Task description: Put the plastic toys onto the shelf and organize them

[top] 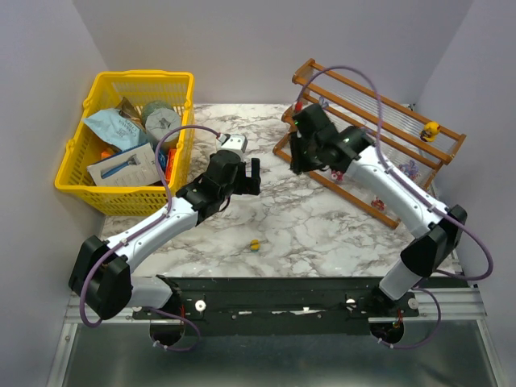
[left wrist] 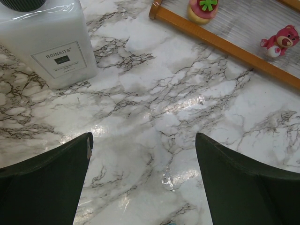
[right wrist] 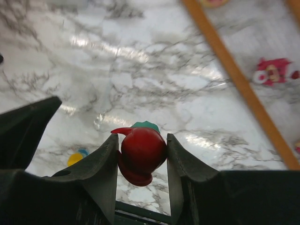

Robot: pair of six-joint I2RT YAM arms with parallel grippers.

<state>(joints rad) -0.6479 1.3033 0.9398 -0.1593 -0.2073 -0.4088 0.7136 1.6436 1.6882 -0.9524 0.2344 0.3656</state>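
My right gripper [right wrist: 142, 140] is shut on a red ball-like toy [right wrist: 140, 157] with a green top, held above the marble table beside the shelf's left end [top: 300, 161]. The shelf [top: 379, 137] stands at the back right, its wooden rail [right wrist: 239, 79] close by. On it are a pink-red figure [right wrist: 272, 70], a yellow toy [top: 430, 131] and purple bunnies [top: 409, 169]. My left gripper [left wrist: 143, 154] is open and empty over bare table at the middle [top: 250, 173]. A pink bear [left wrist: 280, 40] and a pink-green toy [left wrist: 202, 9] sit on the shelf's lower panel. A small yellow toy [top: 255, 244] lies on the table in front.
A white bottle [left wrist: 51, 42] with a black cap stands just beyond my left gripper, also seen from above [top: 234, 143]. A yellow mesh basket [top: 129, 141] full of packets sits at the back left. Grey walls enclose the table on three sides.
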